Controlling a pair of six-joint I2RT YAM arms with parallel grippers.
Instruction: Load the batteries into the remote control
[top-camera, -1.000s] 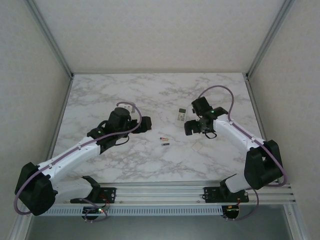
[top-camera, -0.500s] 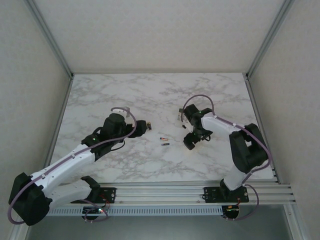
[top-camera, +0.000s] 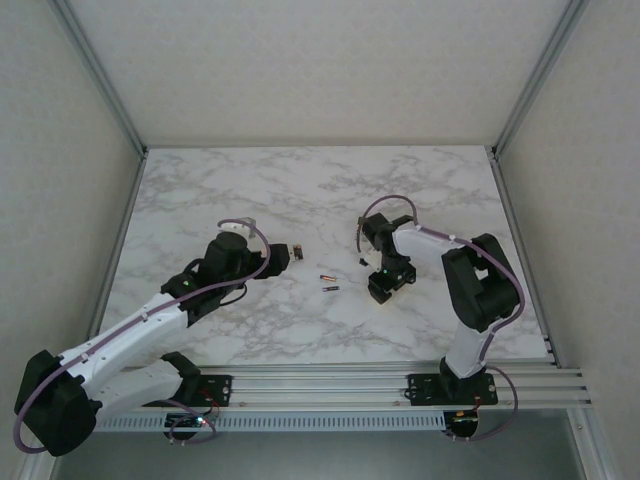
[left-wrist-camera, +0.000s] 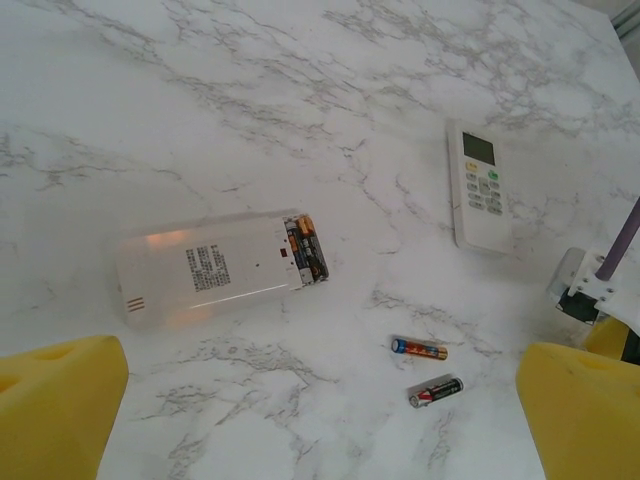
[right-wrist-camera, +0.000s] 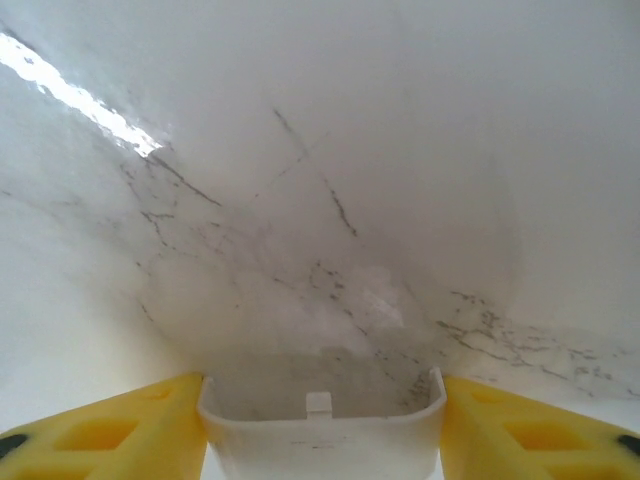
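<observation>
step: right claw (top-camera: 383, 287) is low on the table (top-camera: 200, 190) and closed on a white battery cover (right-wrist-camera: 320, 440), one yellow finger (right-wrist-camera: 110, 425) against each end. I judge this as picking up the cover, not loading a cell.
left claw: left claw (top-camera: 280, 254) is open with jaws wide apart, holding nothing. It hovers over the table looking down at the remotes.
open remote: white remote, face down (left-wrist-camera: 205, 272), lies label up with its battery bay (left-wrist-camera: 308, 250) uncovered at one end. Orange and dark cells seem to be in the bay. Cannot tell if it is full.
second remote: face-up remote (left-wrist-camera: 479, 186) has its screen and buttons showing. It lies well apart from the open one, on the right arm's side.
batteries: two loose batteries (left-wrist-camera: 419, 348) lie flat on the table. They are near each other but not touching, between the two remotes and nearer the camera than the bay.
next move, judged: if the bay is full, lift the cover, carry it to the open end, line up its clip tab and slide it shut. If not, the left claw drops onto the nearer loose cell, narrow grip across its body.
risk: the cover is thin and could slip or tilt in the grip.
</observation>
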